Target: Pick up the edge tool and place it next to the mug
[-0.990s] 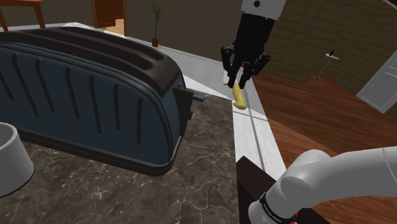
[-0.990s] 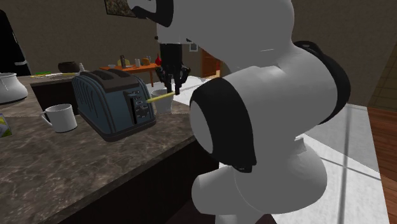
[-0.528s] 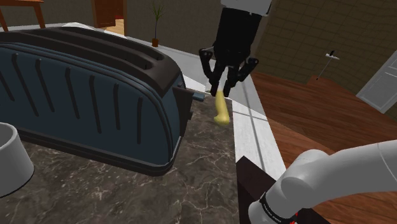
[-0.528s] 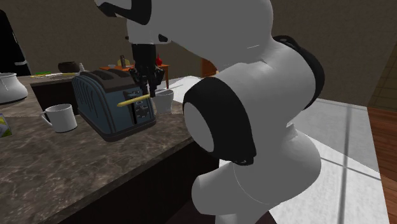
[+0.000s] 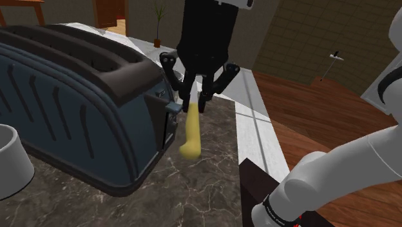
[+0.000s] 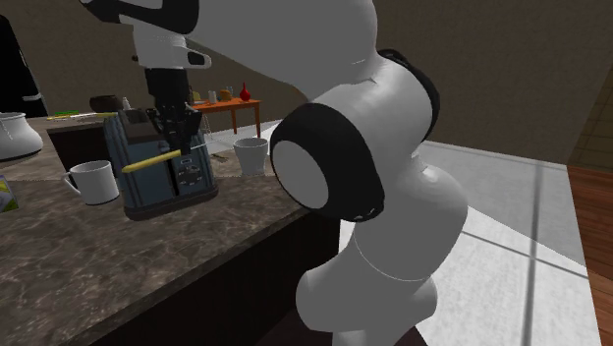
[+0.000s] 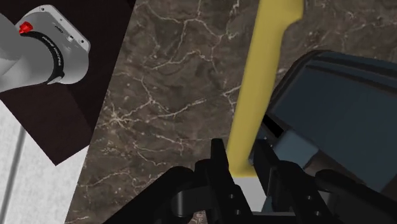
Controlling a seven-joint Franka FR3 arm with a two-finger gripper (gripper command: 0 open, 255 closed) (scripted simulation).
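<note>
The black gripper (image 5: 197, 98) is closed on the edge tool (image 5: 191, 132), its two fingers (image 7: 219, 160) clasping it from either side. A pale part of the tool sits right between the fingertips. From there the yellow handle runs out, away from the hand, over the dark veined stone of the counter (image 7: 159, 95).

The tool (image 6: 149, 162) is held in the air, clear of the counter top, just in front of the toaster's control end. In the second exterior view it lies almost level, about halfway up that end. In the wrist view the handle (image 7: 257, 83) passes close along the toaster's dark upper corner (image 7: 343, 108); whether the two touch cannot be told.

The dark blue toaster (image 5: 71, 97) stands on the counter (image 5: 200, 193) with its control end turned toward the counter's end by the stand. The gripper (image 6: 175, 136) hangs over that same end of the counter.

The white mug (image 6: 93, 182) stands on the counter (image 6: 118, 256) just beside the toaster (image 6: 162, 187), on the second exterior view's left of it, handle pointing left. It is apart from the tool. A second white cup (image 6: 252, 154) stands near the counter's far edge, on that view's right of the toaster. The white arm (image 6: 344, 167) rises from below the counter's near edge.
</note>
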